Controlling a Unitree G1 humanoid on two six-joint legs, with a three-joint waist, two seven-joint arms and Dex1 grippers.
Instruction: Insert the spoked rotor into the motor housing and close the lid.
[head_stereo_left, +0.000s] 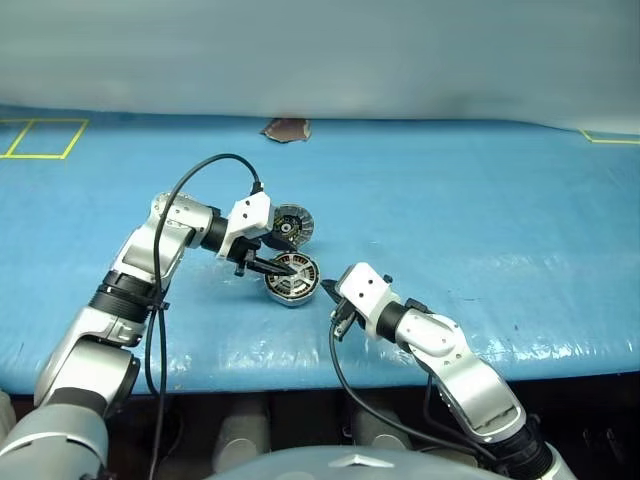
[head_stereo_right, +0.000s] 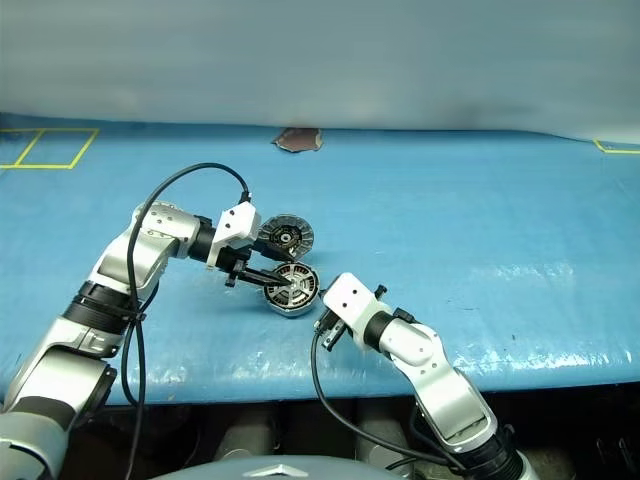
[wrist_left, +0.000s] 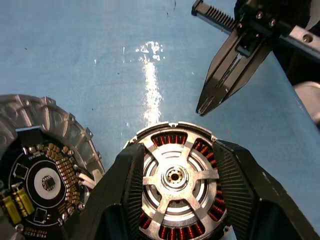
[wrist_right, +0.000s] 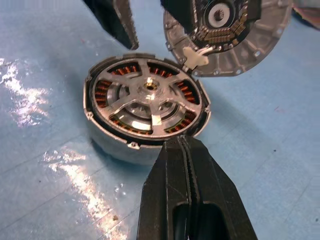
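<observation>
The spoked rotor (wrist_right: 148, 97) already sits inside the motor housing (head_stereo_left: 291, 279) at the picture's centre, so closing the lid (head_stereo_left: 293, 225), lying open just above it, comes next. The left pincer (head_stereo_left: 262, 266) stands part open above the housing; the right pincer (head_stereo_left: 329, 290), closed and empty, waits beside its rim

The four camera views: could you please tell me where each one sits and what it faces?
Left eye view: on the head, looking down over both arms at the motor housing on the blue table.
Right eye view: its stereo twin, same scene.
Left wrist view: along the left tool, part open above the housing and the spoked rotor; the lid lies beside.
Right wrist view: along the shut right tool towards the housing.
Both wrist views share housing, rotor and lid.
</observation>
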